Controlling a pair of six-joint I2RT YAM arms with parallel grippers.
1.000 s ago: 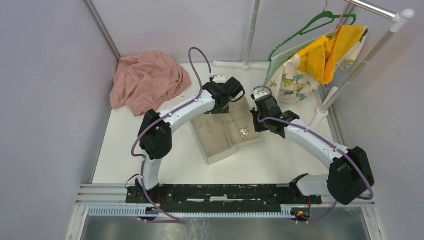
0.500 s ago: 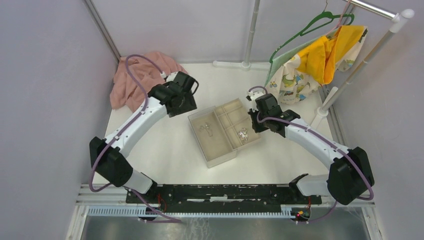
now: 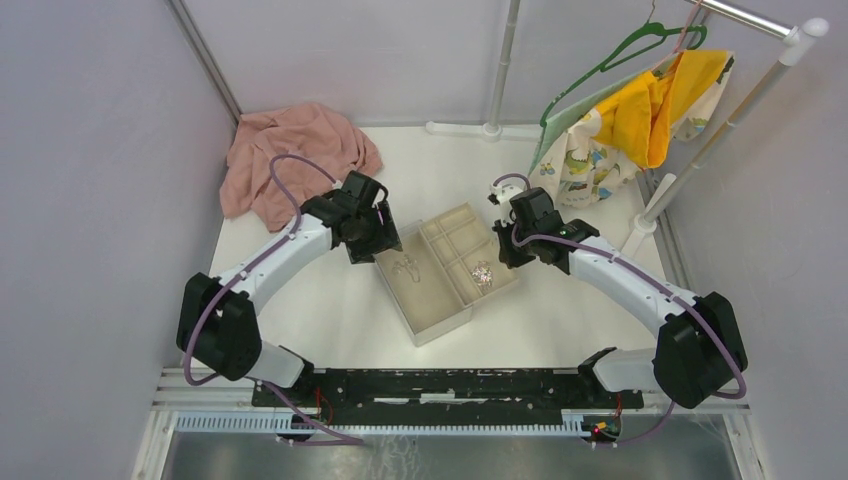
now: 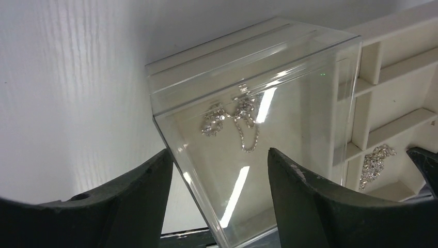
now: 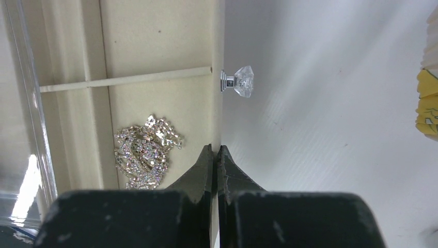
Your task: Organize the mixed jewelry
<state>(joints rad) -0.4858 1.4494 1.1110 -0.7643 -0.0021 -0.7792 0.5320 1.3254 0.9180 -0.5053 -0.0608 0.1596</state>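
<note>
Near the middle of the left wrist view, a cluster of silver jewelry, a thin chain and earring-like bits, lies on the floor of a wide beige compartment, seen through the clear plastic box over it. A second heap of jewelry, tangled and glittering, sits in a narrower compartment at the lower left of the right wrist view, just beside the outer wall. Both lie in the beige tray, set at an angle at the centre of the top view on the white table. A crystal knob sticks out from the tray's wall.

The left gripper is spread wide, its fingers on either side of the box's near corner, not visibly touching it. The right gripper is pressed together right at the tray's wall beside the heap; whether it nips the wall I cannot tell.

At the upper left of the top view lies a crumpled pink cloth; at the upper right, yellow and patterned garments hang on a rack.
</note>
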